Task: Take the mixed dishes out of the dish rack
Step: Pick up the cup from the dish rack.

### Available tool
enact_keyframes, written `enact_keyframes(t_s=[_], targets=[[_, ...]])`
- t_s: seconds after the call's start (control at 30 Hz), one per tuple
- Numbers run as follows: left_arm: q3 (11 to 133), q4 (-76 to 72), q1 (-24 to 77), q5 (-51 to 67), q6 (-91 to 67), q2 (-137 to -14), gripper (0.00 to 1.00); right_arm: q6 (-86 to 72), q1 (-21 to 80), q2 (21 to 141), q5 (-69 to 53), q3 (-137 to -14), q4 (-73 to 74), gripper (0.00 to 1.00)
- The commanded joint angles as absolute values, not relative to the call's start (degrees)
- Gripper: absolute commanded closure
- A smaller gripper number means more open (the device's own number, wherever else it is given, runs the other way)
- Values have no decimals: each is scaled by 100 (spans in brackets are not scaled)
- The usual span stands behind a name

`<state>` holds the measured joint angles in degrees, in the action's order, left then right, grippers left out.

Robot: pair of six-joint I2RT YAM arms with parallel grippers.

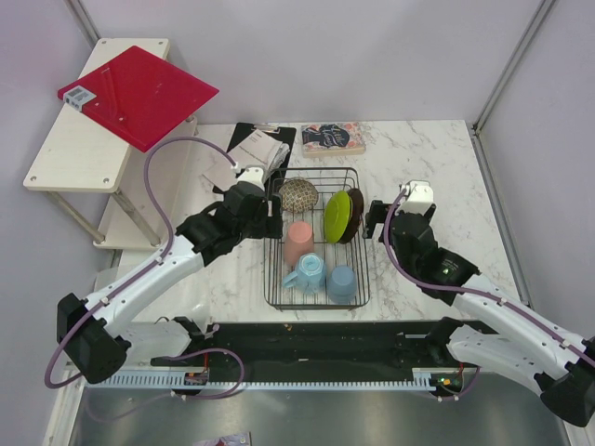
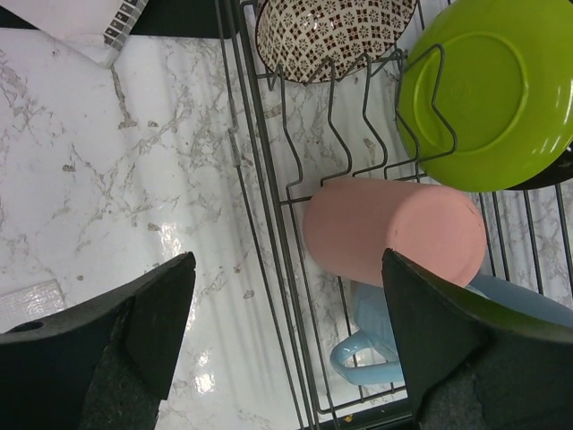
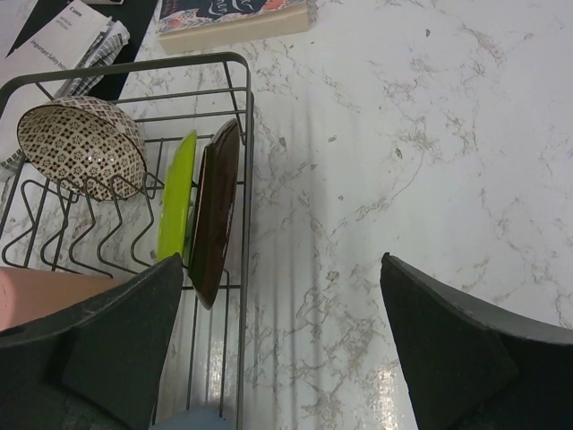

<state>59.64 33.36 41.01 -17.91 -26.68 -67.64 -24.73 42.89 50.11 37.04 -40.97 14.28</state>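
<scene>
Lining up a first pick, it seems: left gripper [image 2: 286, 300], fingers spread, must centre on the pink cup [image 2: 385, 233] and clamp; right gripper [image 3: 282, 300] equally spread.

A robotics lab test cell, dressed as a kitchen: a left arm [image 1: 158, 274] and a right arm [image 1: 483, 297] stood bolted to a black base plate [image 1: 307, 348] at the near edge of a marble-patterned table [image 1: 437, 158], enclosed by plain pale walls [image 1: 325, 56] and a metal frame post [image 1: 508, 65]. A wire dish rack [image 1: 276, 279], a book [image 1: 332, 138] and a white wooden shelf [image 1: 84, 149] served as props.
</scene>
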Motion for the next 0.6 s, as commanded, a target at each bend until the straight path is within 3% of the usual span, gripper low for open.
enact_keyframes(t_s=[0.0, 0.1, 0.2, 0.57], targets=[[6205, 3129, 4279, -1705, -2330, -6846, 9, -2443, 4298, 5027, 3674, -4289, 1415, 2], [6477, 3111, 4569, -1766, -2163, -7048, 9, -2452, 4298, 5019, 3665, -4219, 1380, 2], [6784, 3068, 4955, -1845, -1917, -7373, 0, -2479, 4298, 4992, 3639, -4157, 1345, 2], [7111, 2962, 5221, -1907, -2171, -8270, 1, -2505, 4298, 4781, 3393, -3982, 1345, 2]])
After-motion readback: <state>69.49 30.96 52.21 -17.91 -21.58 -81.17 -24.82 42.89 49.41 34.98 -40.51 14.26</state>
